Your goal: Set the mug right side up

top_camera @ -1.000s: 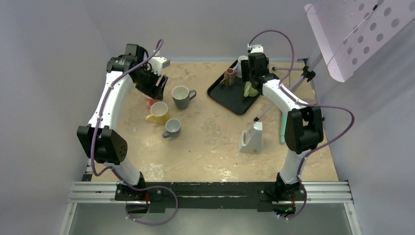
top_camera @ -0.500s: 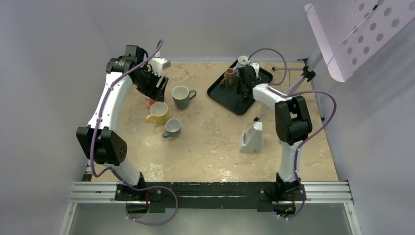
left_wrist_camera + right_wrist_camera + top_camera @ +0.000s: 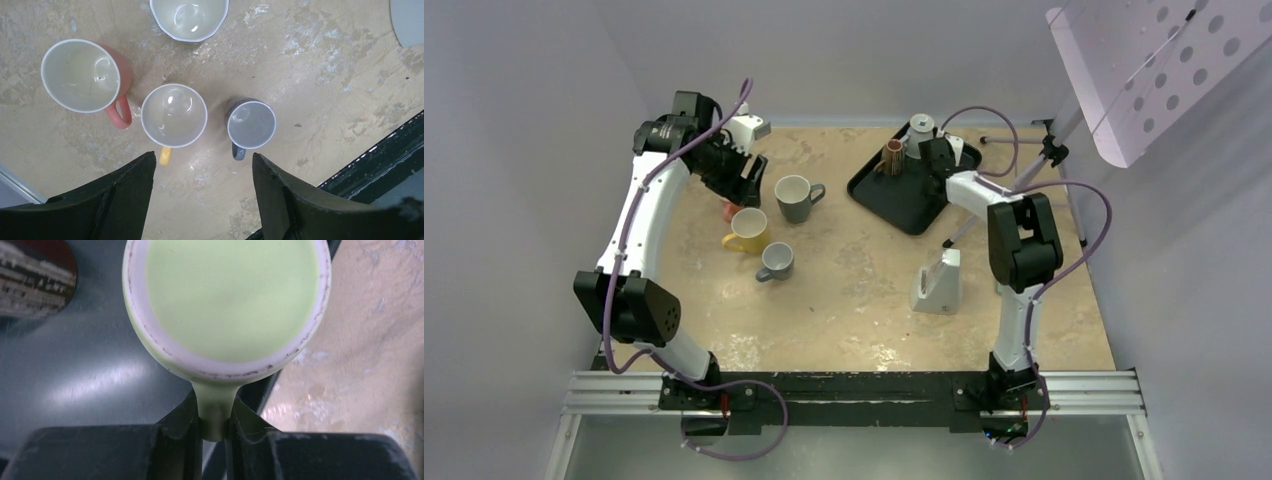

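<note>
The mug (image 3: 227,300) is light green and stands upside down on the black tray (image 3: 75,370), its flat base with an unglazed ring facing the right wrist camera. My right gripper (image 3: 215,412) is shut on the mug's handle, one finger on each side. In the top view the right gripper (image 3: 936,158) sits low over the tray (image 3: 894,195) and hides the mug. My left gripper (image 3: 204,162) is open and holds nothing, hovering above the upright mugs at the far left (image 3: 746,170).
A brown patterned mug (image 3: 893,155) and a white mug (image 3: 921,128) stand on the tray. Upright on the table are a grey mug (image 3: 794,197), a yellow mug (image 3: 749,230), a small blue-grey mug (image 3: 776,260) and a pink mug (image 3: 80,75). A white stand (image 3: 939,283) is right of centre.
My right arm has reached down to the tray and its jaws have closed on the green mug's handle. The left gripper has stayed above the upright mugs.
</note>
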Controlling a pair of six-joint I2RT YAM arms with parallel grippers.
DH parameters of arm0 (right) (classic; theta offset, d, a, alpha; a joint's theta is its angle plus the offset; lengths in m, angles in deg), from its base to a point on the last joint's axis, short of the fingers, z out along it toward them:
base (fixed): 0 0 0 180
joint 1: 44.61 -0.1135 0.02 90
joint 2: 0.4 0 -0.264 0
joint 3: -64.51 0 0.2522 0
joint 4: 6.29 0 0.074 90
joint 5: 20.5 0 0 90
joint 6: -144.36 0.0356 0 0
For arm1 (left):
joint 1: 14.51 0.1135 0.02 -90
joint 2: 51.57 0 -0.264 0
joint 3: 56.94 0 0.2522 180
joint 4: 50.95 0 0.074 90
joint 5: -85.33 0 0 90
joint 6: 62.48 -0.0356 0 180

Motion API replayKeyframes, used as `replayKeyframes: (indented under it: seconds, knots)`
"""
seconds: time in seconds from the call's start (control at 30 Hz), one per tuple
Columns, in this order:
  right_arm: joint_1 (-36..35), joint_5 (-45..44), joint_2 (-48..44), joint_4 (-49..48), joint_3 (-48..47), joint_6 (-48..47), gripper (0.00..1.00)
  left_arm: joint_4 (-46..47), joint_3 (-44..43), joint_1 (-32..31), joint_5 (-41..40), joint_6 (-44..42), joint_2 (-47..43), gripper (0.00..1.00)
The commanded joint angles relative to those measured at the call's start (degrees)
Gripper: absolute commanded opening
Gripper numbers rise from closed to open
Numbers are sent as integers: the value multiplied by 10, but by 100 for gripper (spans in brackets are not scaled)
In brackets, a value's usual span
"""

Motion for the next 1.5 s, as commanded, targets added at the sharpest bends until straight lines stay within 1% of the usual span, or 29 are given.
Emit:
replayKeyframes:
  seconds: [0.0,0.1,0.13,0.2,0.3,0.4,0.47,0.53,0.6,0.63,0.73,0.87,0.97,1.03,1.1,1.17,1.23,1.3,1.33,1.37,1.4,1.43,1.47]
  knots:
    - [-1,33,-139,-46,31,-23,0,-6,-1,0,57,7,-31,76]
    - [-2,76,-231,-71,61,-35,0,12,-2,0,108,36,-51,81]
    - [-4,97,-270,-78,72,-35,0,25,-1,0,133,51,-57,82]
    - [-15,137,-318,-100,85,-33,0,51,-1,0,197,91,-71,84]
    - [-41,220,-398,-160,115,-22,0,124,8,0,290,186,-85,87]
    - [-74,293,-440,-225,127,15,0,223,25,-3,356,302,-96,95]
    - [-88,362,-454,-290,146,77,0,301,38,-6,388,375,-102,100]
    - [-103,410,-459,-370,166,147,0,374,48,-10,408,443,-104,100]
    - [-121,432,-456,-429,172,198,0,430,47,-14,423,499,-99,100]
    - [-135,438,-454,-445,171,208,0,449,42,-17,426,519,-96,100]
    - [-163,454,-444,-471,158,234,0,482,27,-25,433,555,-82,99]
    - [-190,469,-425,-473,134,251,0,571,31,-30,466,631,-75,94]
    - [-212,472,-413,-486,128,261,0,596,31,-37,467,653,-70,90]
    - [-224,475,-398,-491,122,270,0,625,37,-39,472,677,-69,84]
    - [-233,485,-382,-509,121,285,0,653,42,-40,478,697,-68,73]
    - [-244,495,-366,-514,110,291,0,652,45,-39,476,698,-68,61]
    - [-252,507,-351,-511,99,291,0,652,51,-39,477,698,-68,43]
    - [-253,512,-343,-503,96,288,0,645,56,-38,476,693,-70,12]
    - [-253,515,-343,-477,95,274,0,626,57,-36,469,680,-73,0]
    - [-253,511,-346,-445,93,253,1,600,56,-34,459,658,-76,0]
    - [-252,500,-350,-406,90,225,11,564,52,-29,447,616,-79,0]
    - [-252,489,-355,-373,88,195,23,522,41,-26,427,577,-80,0]
    - [-253,470,-361,-336,85,165,36,445,27,-24,402,524,-80,0]
